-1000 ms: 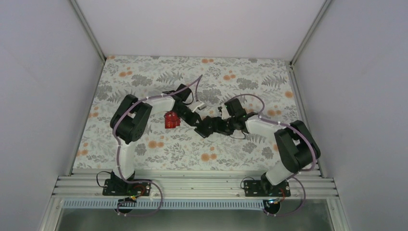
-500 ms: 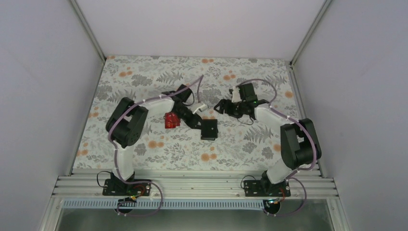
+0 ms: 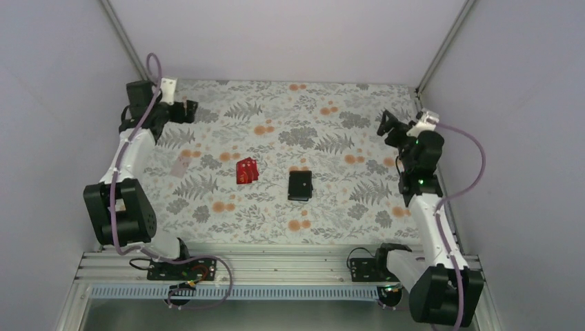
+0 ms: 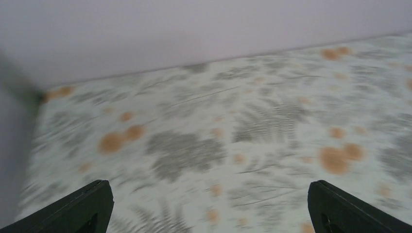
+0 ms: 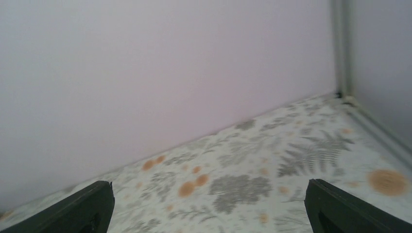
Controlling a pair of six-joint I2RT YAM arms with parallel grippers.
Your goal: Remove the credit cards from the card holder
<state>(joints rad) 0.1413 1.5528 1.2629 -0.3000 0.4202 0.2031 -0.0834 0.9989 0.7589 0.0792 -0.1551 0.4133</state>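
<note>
Judge the extraction step done, or nearly so. Spot the credit cards (image 3: 246, 171) mid-way across the floral table (image 3: 331, 103), a small red pile, thin, flat, stiff-looking, slightly fanned. Spot the card holder (image 3: 299, 185) near them, toward the right arm's side, not touching. Lying flat and folded shut, a matte black rectangle (cannot see inside, so cannot vouch for emptiness). Find the left gripper (image 3: 185, 110) by the far-left corner and the right gripper (image 3: 386, 124) by the far-right edge, both well apart from the goods. Read widely spread fingers (image 4: 87, 208) in both wrist views, gripping nothing. Next, if needed: pin holder, lift flap, check.
</note>
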